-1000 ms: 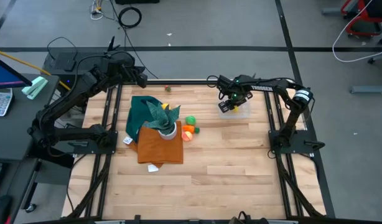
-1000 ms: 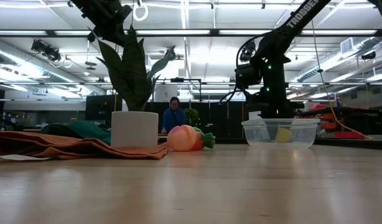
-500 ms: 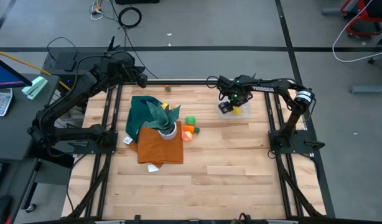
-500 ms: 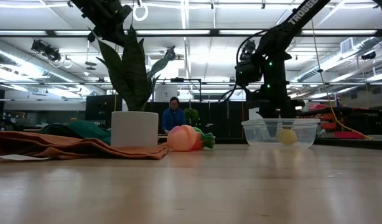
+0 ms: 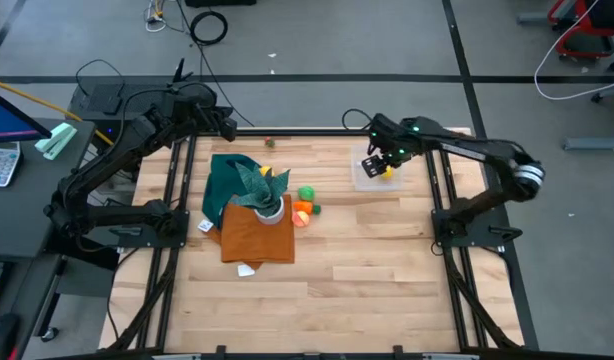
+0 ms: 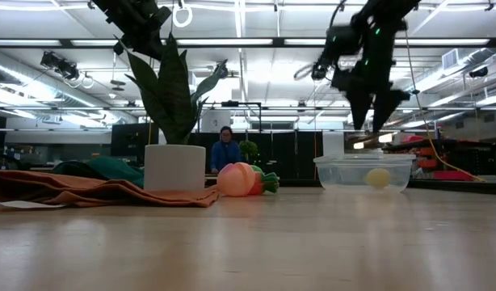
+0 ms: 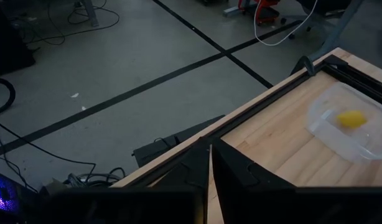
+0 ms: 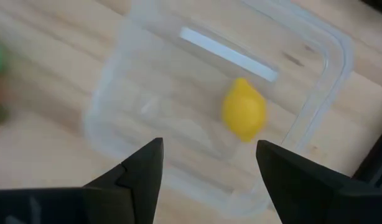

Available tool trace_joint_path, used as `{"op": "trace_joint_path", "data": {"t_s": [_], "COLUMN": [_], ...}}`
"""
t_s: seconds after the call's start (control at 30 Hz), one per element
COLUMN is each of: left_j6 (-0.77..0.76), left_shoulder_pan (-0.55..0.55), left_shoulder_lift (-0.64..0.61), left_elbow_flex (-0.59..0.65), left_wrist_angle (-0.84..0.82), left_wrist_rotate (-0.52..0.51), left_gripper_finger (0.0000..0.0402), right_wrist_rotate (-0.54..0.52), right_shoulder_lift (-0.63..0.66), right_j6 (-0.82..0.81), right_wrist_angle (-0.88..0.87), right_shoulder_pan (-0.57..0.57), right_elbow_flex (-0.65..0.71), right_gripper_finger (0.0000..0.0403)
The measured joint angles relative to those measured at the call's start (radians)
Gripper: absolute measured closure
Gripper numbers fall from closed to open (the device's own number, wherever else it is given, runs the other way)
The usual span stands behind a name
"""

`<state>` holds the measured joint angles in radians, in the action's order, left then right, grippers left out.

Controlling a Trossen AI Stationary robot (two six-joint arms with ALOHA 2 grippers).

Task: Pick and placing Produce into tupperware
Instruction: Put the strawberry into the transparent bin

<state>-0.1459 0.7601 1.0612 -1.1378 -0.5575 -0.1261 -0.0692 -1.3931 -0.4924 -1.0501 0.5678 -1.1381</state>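
At the table's far left corner the left gripper (image 7: 209, 171) waits, fingers pressed together on nothing. The remaining produce (image 5: 303, 203), green, orange and red, lies beside the potted plant (image 5: 263, 190) near the middle. Far right, the right gripper (image 5: 377, 163) hangs above the tupperware (image 5: 367, 181), fingers spread and empty; the yellow fruit (image 8: 243, 115) lies inside. One piece looks delivered; next, I judge, comes reaching left for another.

Right gripper (image 5: 379, 165) hangs over the tupperware (image 5: 371, 179) (lemon (image 5: 387, 171) inside).
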Motion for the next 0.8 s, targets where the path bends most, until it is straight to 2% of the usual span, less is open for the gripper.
{"op": "trace_joint_path", "data": {"t_s": [0.2, 0.37, 0.63, 0.8], "left_j6": [0.0, -0.001, 0.0, 0.001], "left_shoulder_pan": [0.0, 0.0, 0.0, 0.0], "left_shoulder_lift": [0.0, 0.0, 0.0, 0.0], "left_elbow_flex": [0.0, 0.0, 0.0, 0.0], "left_wrist_angle": [0.0, 0.0, -0.001, -0.023], "left_wrist_rotate": [0.0, 0.0, 0.0, 0.0], "left_gripper_finger": [0.0375, 0.0383, 0.0379, 0.0373], "right_wrist_rotate": [0.008, 0.003, -0.006, -0.013], "right_shoulder_lift": [0.161, 0.24, 0.259, 0.257], "right_j6": [-0.109, -0.218, -0.296, -0.342], "right_wrist_angle": [-0.036, -0.077, -0.089, -0.087], "right_shoulder_pan": [-0.133, -0.284, -0.52, -0.644], "right_elbow_flex": [0.0, 0.0, 0.001, 0.065], "right_gripper_finger": [0.0184, 0.0184, 0.0184, 0.0184]}}
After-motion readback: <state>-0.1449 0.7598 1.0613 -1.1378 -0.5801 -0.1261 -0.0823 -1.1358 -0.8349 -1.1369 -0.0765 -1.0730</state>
